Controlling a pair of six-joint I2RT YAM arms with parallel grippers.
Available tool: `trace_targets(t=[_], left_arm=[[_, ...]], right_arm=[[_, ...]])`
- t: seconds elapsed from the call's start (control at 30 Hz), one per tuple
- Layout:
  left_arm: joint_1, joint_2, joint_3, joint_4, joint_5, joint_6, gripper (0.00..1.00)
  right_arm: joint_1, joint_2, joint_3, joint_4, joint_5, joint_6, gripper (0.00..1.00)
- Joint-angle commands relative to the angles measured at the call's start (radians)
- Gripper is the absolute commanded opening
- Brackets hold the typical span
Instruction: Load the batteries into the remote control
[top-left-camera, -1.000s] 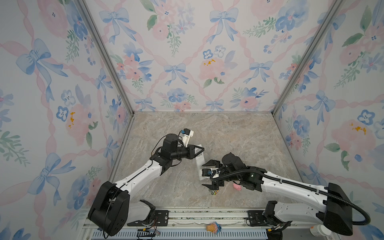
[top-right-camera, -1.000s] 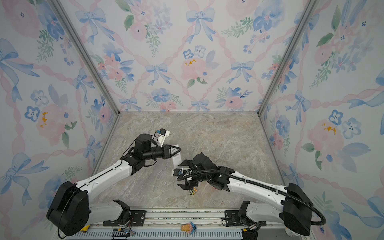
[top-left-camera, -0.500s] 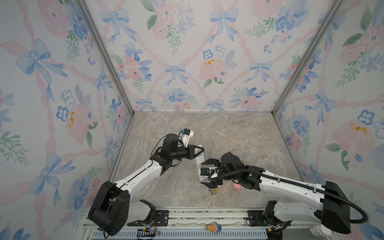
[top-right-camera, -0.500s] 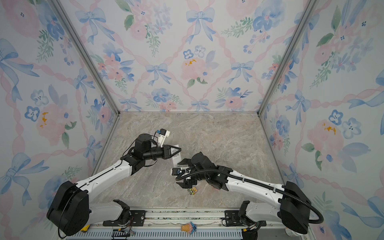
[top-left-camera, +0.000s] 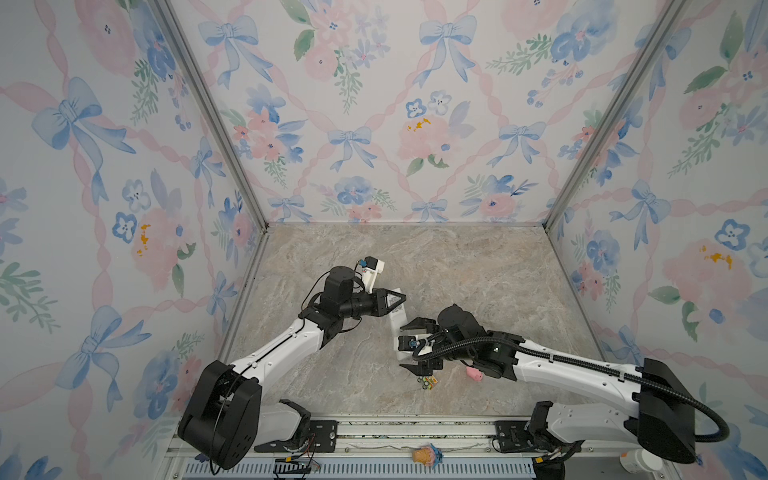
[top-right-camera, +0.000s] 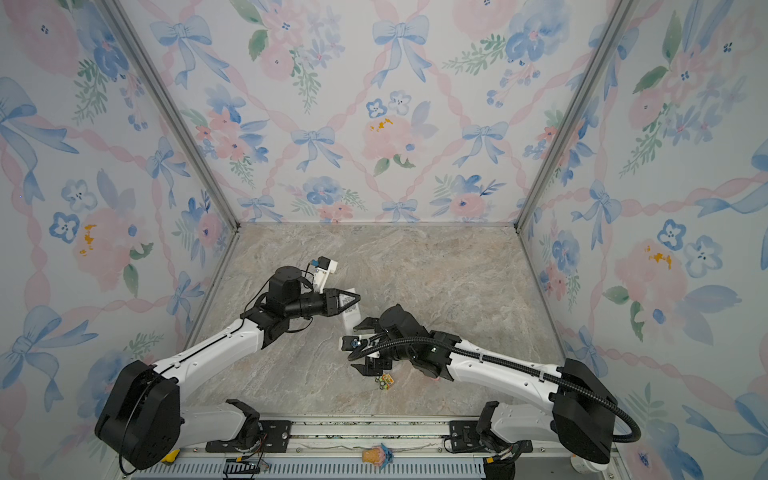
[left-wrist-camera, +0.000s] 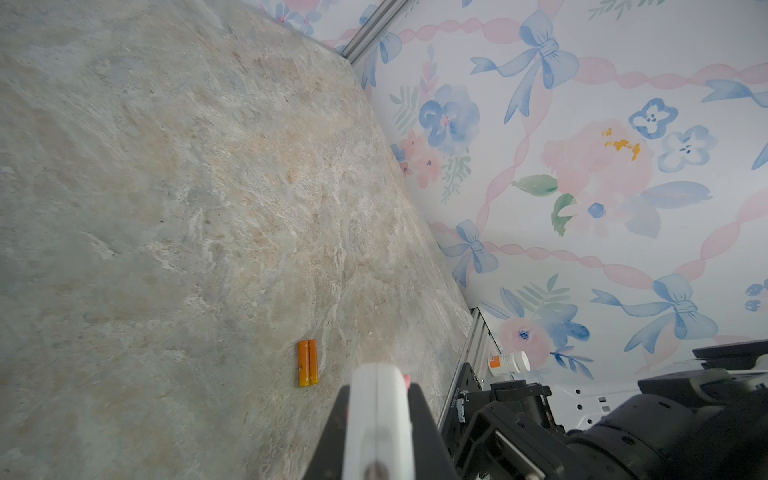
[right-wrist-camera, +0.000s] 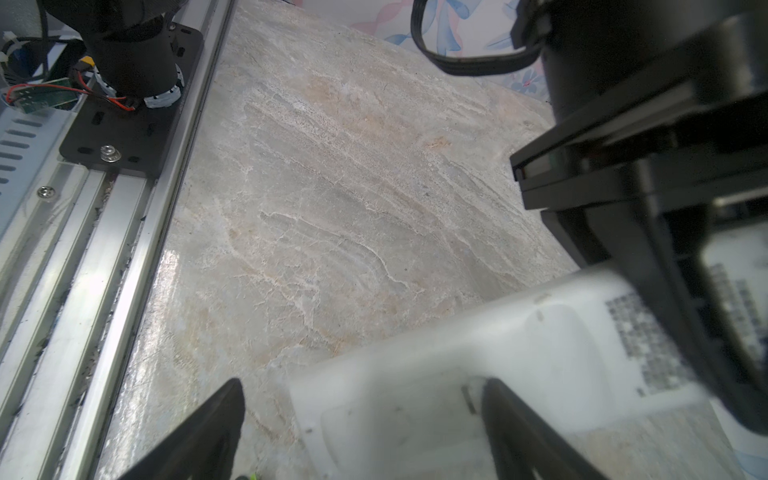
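Right wrist view: the remote control (right-wrist-camera: 519, 365) lies back-side up between my right gripper's (right-wrist-camera: 361, 428) spread fingers; one finger (right-wrist-camera: 199, 432) is off its end, the other (right-wrist-camera: 523, 428) over its body. I cannot tell whether either touches it.
Remote control: in both top views it runs from my left gripper (top-left-camera: 395, 300) to my right gripper (top-left-camera: 415, 345), with one end at each.
Left gripper: clamped together on the far end of the remote (left-wrist-camera: 380, 419), holding it edge-on.
Right gripper: jaws wide apart around the near end, not closed on anything.
Batteries: the two batteries (left-wrist-camera: 308, 363) lie side by side and touching on the table (left-wrist-camera: 166, 208), just ahead of my left gripper; neither is loaded.
Step in hand: I judge this is opening the battery cover while the left steadies the body.
Next move: bring a right finger onto the cover and slide it off, keeping the left grip firm.
Nearby: a toy car (top-left-camera: 428, 381) and a pink pig (top-left-camera: 475, 374) sit just on the near side of my right gripper.
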Motion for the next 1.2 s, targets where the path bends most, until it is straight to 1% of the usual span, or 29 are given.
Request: trace_targets(t=[0.0,0.3,0.57,0.7,0.8,1.17], left_arm=[[0.004,-0.002,0.007,0.058,0.045,-0.031,0.00],[0.008,-0.007,0.007,0.060,0.048,-0.030,0.00],[0.018,-0.009,0.007,0.060,0.055,-0.023,0.00],[0.024,-0.013,0.007,0.060,0.058,-0.020,0.00],[0.028,-0.014,-0.024,0.060,0.060,-0.018,0.00],[0.043,-0.028,-0.035,0.059,0.065,-0.007,0.00]], right_arm=[[0.013,0.018,0.021,-0.022,-0.003,-0.004,0.89],[0.027,0.037,0.039,-0.051,-0.008,-0.010,0.86],[0.037,0.074,0.064,-0.108,0.019,-0.032,0.85],[0.036,0.087,0.075,-0.123,0.020,-0.034,0.82],[0.037,0.091,0.076,-0.129,0.024,-0.036,0.81],[0.037,0.081,0.080,-0.160,0.030,-0.028,0.79]])
